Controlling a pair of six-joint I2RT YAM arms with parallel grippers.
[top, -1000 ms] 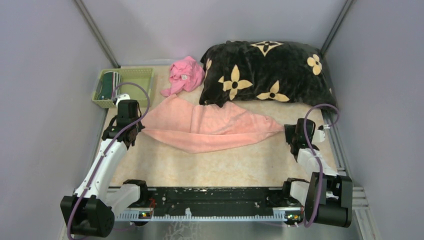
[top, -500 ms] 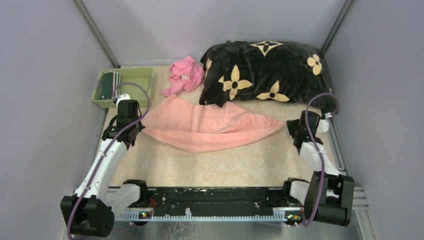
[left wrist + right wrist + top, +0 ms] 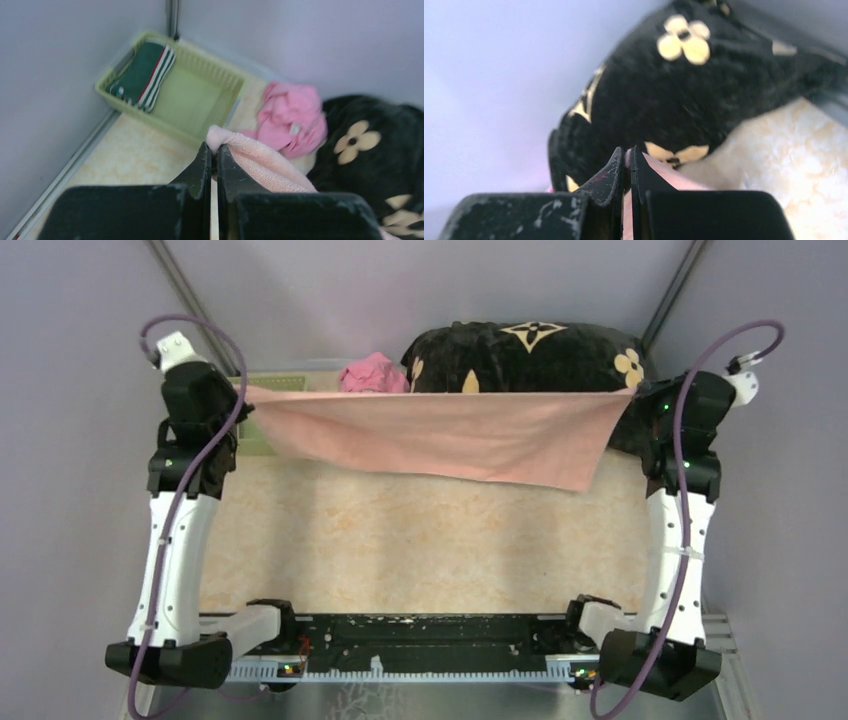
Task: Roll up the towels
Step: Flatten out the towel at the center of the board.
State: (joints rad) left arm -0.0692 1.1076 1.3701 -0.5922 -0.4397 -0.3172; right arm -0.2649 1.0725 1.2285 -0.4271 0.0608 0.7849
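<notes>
Aloft, left end effector and right end effector each clamp the salmon towel, stretched lengthwise left-right.

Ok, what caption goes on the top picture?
Left gripper and right gripper hold the salmon towel stretched above the table.

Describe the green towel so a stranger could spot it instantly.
At the far left corner of the table, a lime-green basket sits by the wall. The green towel lies folded along the basket's left side. It alone is dark green with white stripes; the crumpled cloth beside the basket is bright pink.
</notes>
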